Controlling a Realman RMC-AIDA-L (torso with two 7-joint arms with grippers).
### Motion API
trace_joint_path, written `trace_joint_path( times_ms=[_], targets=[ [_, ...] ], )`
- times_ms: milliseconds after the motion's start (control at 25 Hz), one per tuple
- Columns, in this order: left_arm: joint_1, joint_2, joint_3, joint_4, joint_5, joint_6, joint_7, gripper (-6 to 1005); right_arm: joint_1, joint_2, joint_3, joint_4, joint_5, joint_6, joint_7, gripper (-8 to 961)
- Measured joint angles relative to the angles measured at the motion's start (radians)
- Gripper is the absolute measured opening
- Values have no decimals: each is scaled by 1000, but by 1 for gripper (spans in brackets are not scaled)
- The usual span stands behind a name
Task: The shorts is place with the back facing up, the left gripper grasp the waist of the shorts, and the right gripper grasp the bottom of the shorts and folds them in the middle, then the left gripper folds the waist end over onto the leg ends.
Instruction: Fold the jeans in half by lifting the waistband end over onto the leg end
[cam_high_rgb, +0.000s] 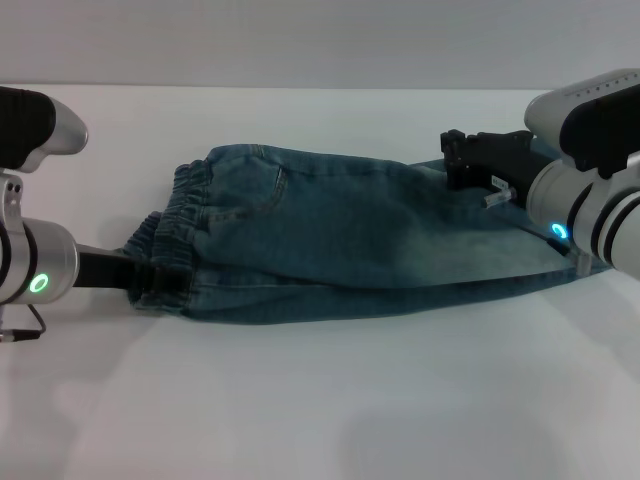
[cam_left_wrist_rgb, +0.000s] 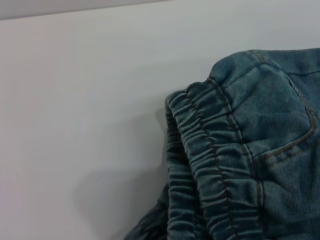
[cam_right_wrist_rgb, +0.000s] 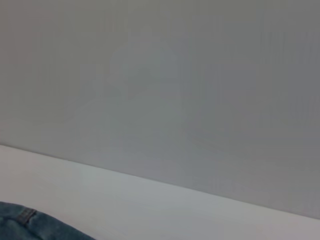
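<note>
Shorts: I am seeing them folded lengthwise. Left gripper is clamping the waistband; right gripper, grip undeterminable. Next: I'd carry waist onto leg ends.

The shorts lie across the table, waistband left, legs right.

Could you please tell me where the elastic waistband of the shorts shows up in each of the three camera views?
Head view: the waistband is at the shorts' left end, beside the left hand.
Left wrist view: the waistband runs down the centre-right.
Right wrist view: no waistband; only a denim corner.
Shared landmark: the white table.
</note>
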Motion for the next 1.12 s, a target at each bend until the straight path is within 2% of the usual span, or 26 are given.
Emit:
trace_joint_path(
  times_ms=[760,1120],
  targets=[
    [-26,1,0,39,47,44,6,807,7,0,3,10,0,22,0,-1],
    [-36,2,4,34,44,6,6,802,7,0,1,10,1,22,0,-1]
  ],
)
